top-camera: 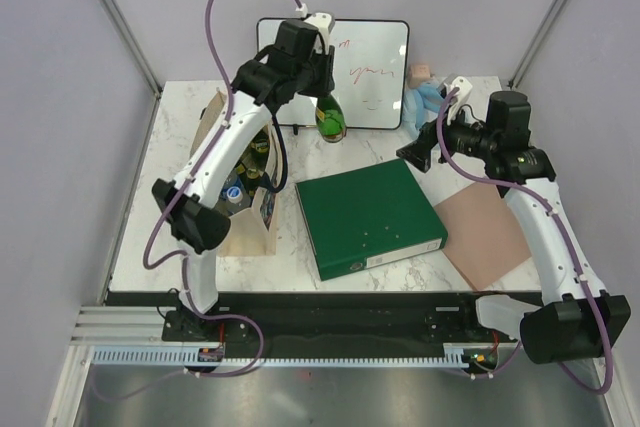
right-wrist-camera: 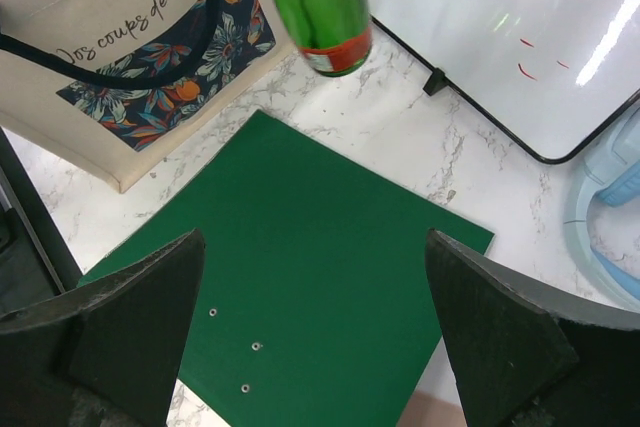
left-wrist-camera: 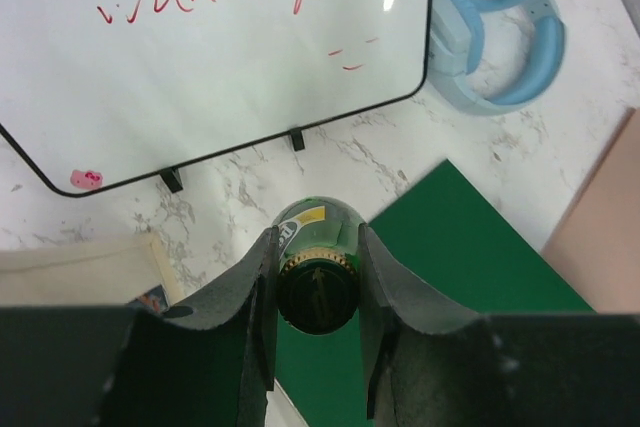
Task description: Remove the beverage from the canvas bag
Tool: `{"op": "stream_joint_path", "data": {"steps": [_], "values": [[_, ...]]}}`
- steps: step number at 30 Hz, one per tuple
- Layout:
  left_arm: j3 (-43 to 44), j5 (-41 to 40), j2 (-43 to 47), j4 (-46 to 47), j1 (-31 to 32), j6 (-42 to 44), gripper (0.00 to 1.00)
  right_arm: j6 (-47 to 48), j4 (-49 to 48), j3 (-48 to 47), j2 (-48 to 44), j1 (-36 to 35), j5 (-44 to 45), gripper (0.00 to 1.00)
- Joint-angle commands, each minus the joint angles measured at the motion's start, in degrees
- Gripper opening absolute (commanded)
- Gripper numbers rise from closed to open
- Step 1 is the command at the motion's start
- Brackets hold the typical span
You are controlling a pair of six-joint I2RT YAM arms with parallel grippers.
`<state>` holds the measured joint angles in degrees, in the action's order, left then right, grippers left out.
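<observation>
My left gripper [top-camera: 322, 95] is shut on the neck of a green glass bottle [top-camera: 331, 121] and holds it upright, to the right of the canvas bag and in front of the whiteboard. The wrist view shows both fingers pressed on the bottle [left-wrist-camera: 318, 292] just below its dark cap. The bottle's base [right-wrist-camera: 322, 7] hangs well above the marble table. The beige canvas bag [top-camera: 250, 235] stands upright at the left with dark handles and a floral print [right-wrist-camera: 150, 77]. My right gripper [top-camera: 416, 152] is open and empty [right-wrist-camera: 315, 242] over the green binder.
A green binder [top-camera: 368, 215] lies mid-table. A whiteboard [top-camera: 372, 72] stands at the back, with blue headphones [left-wrist-camera: 495, 32] to its right. A pinkish mat [top-camera: 490, 237] lies at the right. More bottles [top-camera: 240, 187] show inside the bag.
</observation>
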<state>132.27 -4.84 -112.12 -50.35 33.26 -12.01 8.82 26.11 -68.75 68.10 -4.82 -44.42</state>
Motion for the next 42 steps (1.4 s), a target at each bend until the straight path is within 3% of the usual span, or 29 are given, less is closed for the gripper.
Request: {"op": "stream_joint_path", "data": {"steps": [1,9,26,27,30,31,34,42], "values": [[1.41,-4.12,-2.22,15.80,0.14,3.66,0.02,1.38,-1.67,1.07,-2.00,0.51,0.92,0.98],[1.06,-6.06,-9.78,17.12,-1.00,3.66,0.02,1.55,-1.67,2.22,-1.74,0.78,1.01,0.98],[-5.26,-7.20,-12.60,20.29,-2.85,4.89,0.04,1.55,-1.59,2.39,0.46,0.69,0.22,0.98],[-5.53,-7.29,-12.43,20.38,-2.85,4.98,0.07,1.64,-1.50,2.39,0.72,0.69,0.22,0.98],[-7.10,-7.29,-11.73,20.46,-2.85,4.98,0.34,1.90,-1.32,2.22,0.99,0.69,-0.13,0.98],[-7.63,-7.29,-11.46,20.46,-2.85,4.98,0.55,2.08,-1.15,1.87,1.25,0.69,-0.22,0.98],[-9.30,-7.55,-9.88,20.29,-2.85,4.80,0.80,2.87,-0.27,0.91,1.86,0.69,-0.66,0.98],[-10.62,-6.06,2.14,19.15,-2.85,2.44,0.94,12.79,11.04,-7.96,6.95,-3.69,-1.63,0.98]]}}
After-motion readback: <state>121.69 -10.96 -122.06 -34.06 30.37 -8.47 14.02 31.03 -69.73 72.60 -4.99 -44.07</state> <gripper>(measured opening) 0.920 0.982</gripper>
